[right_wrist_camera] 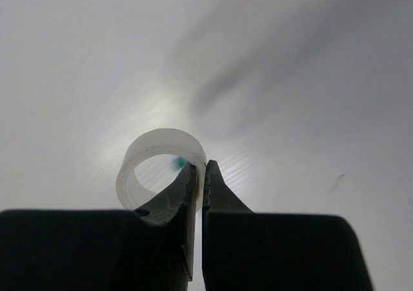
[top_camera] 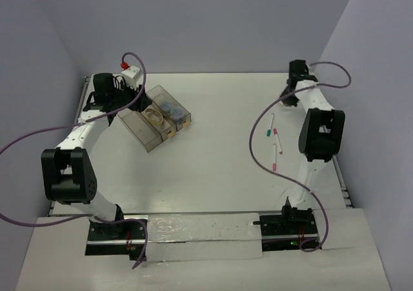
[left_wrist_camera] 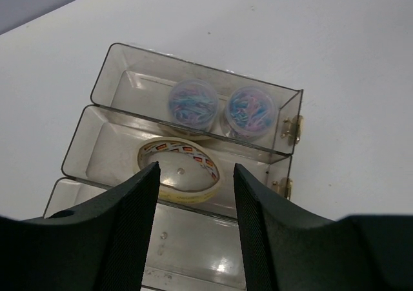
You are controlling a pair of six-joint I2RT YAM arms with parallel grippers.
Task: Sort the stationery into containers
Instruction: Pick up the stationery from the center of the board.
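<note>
Three joined clear bins [top_camera: 143, 135] lie at the back left, also in the left wrist view [left_wrist_camera: 103, 155]. The far bin holds two bluish-grey round pieces [left_wrist_camera: 193, 103], seen from above too [top_camera: 171, 108]. The middle bin holds a tan tape loop [left_wrist_camera: 187, 150]. My left gripper [left_wrist_camera: 195, 175] is open and empty, hovering over the nearest bin [top_camera: 122, 107]. My right gripper [right_wrist_camera: 201, 165] is shut on the wall of a small clear ring [right_wrist_camera: 161, 137], held above the table at the back right [top_camera: 290, 92]. Three thin white pens [top_camera: 270, 126] lie on the table right of centre.
Tan tabs [left_wrist_camera: 292, 128] mark the bins' right end in the left wrist view. Purple cables [top_camera: 258, 142] loop off both arms over the table. Grey walls close in the back and sides. The right arm's elbow [top_camera: 319, 135] hangs beside the pens.
</note>
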